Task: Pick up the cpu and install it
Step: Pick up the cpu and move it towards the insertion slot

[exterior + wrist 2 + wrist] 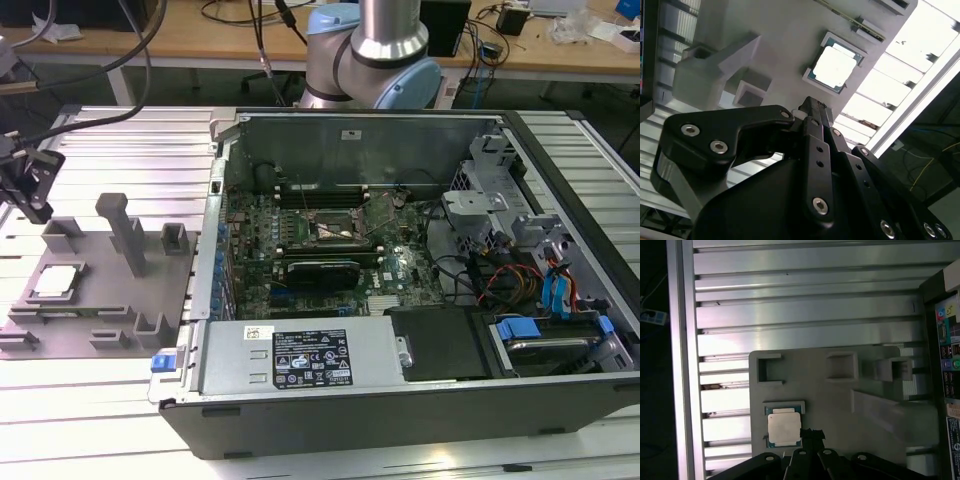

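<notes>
While the cpu (784,429) lies flat in its grey tray (830,405), the robot's claw (812,434) hangs just above it, holding nothing.

The chip, pale metal top up, sits in a shallow square recess near one edge of the tray, shown in both wrist views (836,67) and at the exterior view's left (55,283). The claw appears pressed together; in the second wrist view its tip (810,105) is near the chip but apart from it. Upright blocks (125,232) rise from the tray (100,295), which rests on the ribbed metal bench (130,150) just beside an open computer case (400,390). Inside the case, on the green board (400,265), the dark metal-framed socket (338,228) lies well apart from the chip.
</notes>
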You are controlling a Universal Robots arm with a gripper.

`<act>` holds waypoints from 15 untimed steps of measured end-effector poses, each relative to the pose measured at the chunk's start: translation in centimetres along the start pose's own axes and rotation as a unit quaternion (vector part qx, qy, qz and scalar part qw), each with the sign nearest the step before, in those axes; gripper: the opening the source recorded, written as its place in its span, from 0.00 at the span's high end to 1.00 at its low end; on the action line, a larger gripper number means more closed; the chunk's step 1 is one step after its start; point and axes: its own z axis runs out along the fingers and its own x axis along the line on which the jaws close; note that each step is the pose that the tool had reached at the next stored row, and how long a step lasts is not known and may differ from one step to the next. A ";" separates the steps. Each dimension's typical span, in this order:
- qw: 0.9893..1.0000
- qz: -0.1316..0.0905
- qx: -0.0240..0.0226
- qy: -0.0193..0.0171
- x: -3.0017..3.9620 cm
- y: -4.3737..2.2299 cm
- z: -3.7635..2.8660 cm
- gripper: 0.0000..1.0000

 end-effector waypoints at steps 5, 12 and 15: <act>1.000 0.000 0.000 0.000 0.56 -0.05 0.24 0.89; 1.000 0.000 0.000 0.000 1.34 -0.14 0.73 0.89; 1.000 0.000 0.000 0.000 1.46 -0.17 1.23 0.89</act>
